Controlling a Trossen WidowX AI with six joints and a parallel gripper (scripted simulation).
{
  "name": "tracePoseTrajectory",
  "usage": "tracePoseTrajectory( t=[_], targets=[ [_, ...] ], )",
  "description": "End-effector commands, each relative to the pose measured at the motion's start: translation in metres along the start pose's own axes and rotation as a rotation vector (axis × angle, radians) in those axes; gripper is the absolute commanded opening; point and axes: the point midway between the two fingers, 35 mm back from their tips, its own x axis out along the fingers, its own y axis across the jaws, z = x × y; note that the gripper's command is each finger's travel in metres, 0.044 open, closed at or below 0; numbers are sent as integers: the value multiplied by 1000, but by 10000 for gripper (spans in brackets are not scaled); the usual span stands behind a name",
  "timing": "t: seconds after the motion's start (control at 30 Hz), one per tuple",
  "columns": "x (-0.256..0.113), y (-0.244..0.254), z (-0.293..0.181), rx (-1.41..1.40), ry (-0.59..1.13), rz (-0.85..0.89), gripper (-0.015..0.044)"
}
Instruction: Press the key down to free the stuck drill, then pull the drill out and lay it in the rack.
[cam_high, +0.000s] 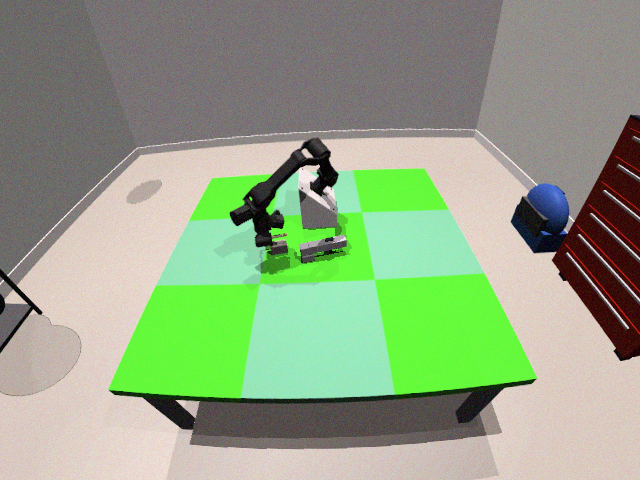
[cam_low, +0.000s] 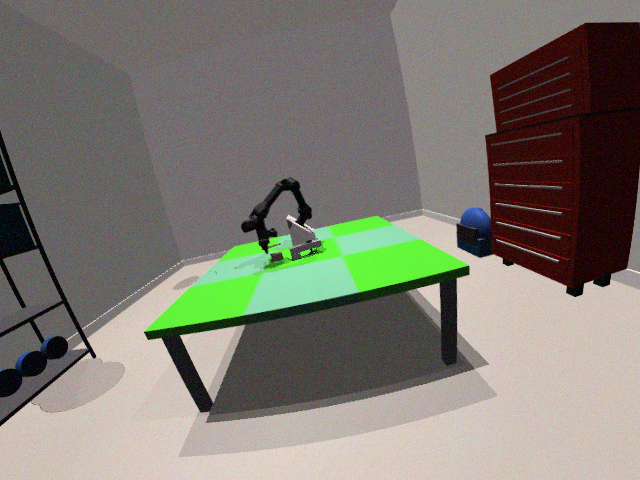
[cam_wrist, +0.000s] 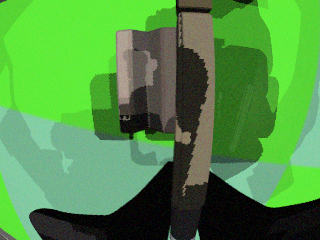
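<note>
My gripper (cam_high: 264, 240) (cam_low: 266, 249) (cam_wrist: 181, 167) is shut on the drill, a thin tan bar (cam_high: 279, 235) (cam_low: 275, 244) (cam_wrist: 201, 120). The drill lies crosswise in the fingers, and in the wrist view it runs off the top edge. The rack, a small grey-brown grooved block (cam_high: 279, 247) (cam_low: 276, 256) (cam_wrist: 145, 80), stands close below; in the wrist view the drill passes along its right edge, not over its groove. The long grey holder (cam_high: 316, 246) (cam_low: 305, 251) stands to the right in the top and exterior views. A small dark part shows on its top; I cannot tell the key's position.
A grey wedge-shaped stand (cam_high: 318, 212) (cam_low: 299, 233) is under the arm's base, behind the holder. All this is near the middle of the green checkered table (cam_high: 315, 335) (cam_low: 310, 284). A red cabinet (cam_low: 532, 180) and a shelf stand off the table.
</note>
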Motion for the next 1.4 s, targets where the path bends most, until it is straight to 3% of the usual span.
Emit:
tracePoseTrajectory(
  t=[0.0, 1.37],
  targets=[
    [1, 9, 0, 0, -3, 6, 0],
    [43, 22, -1, 1, -4, 6, 0]
  ],
)
